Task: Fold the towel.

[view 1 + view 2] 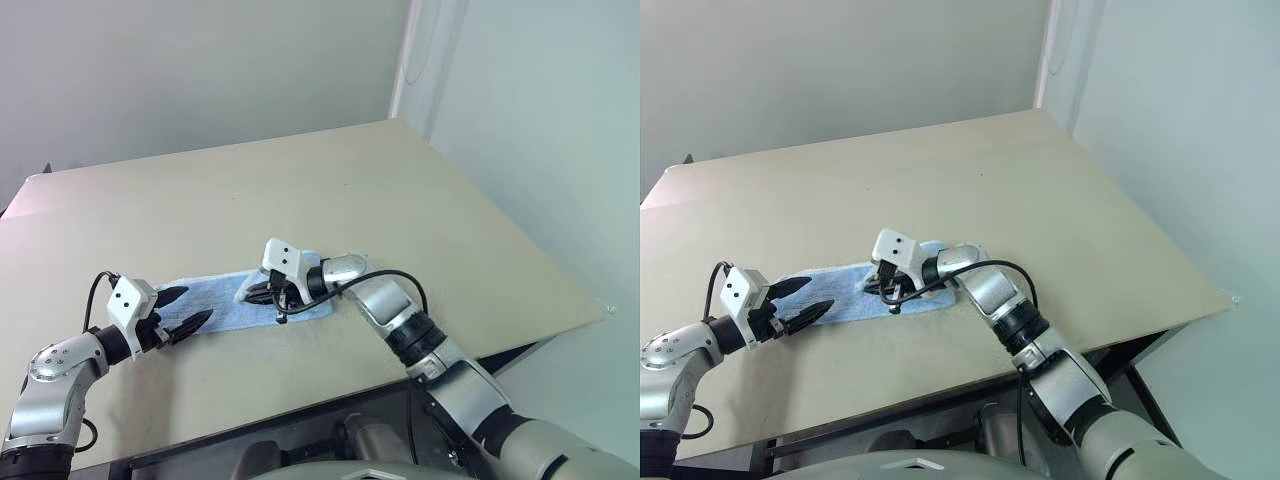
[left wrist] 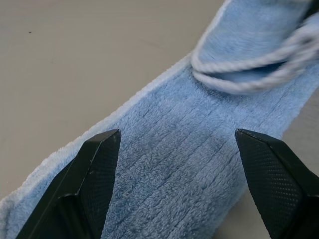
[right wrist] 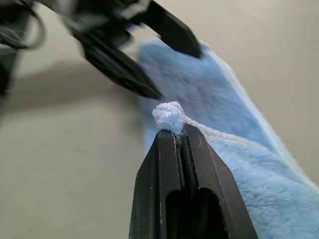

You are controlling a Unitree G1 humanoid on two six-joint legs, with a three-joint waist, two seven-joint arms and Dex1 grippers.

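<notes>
Small light blue terry towel (image 1: 240,300) with white stitched edging lies as a long narrow strip near the front edge of the pale beige table (image 1: 400,200), roughly centred before the robot.

Right gripper (image 1: 262,292) is closed tight on a bunched corner of the towel; in the right wrist view a small knot of blue pile and white edging pokes out past the pinched fingertips (image 3: 180,137). That end is lifted and curls back over the strip.

Left gripper (image 1: 186,310) is part open at the strip's other end, both fingertips over the cloth, holding nothing. Whether it touches the pile, cannot tell.

Risks, as I judge them:
- The pinch takes only a sliver of corner. A pull could slip it free and drop the fold.
- With the far end unpinned, dragging the held corner across may slide the whole strip rather than fold it.
- The two grippers sit near each other along a short cloth. Carrying the corner toward the left end invites a finger clash.
- Edges could land skewed if the corner twists in the grip.

Surroundings: the table carries nothing else, with a plain grey wall behind. Nothing blocks the path but the left gripper itself.
</notes>
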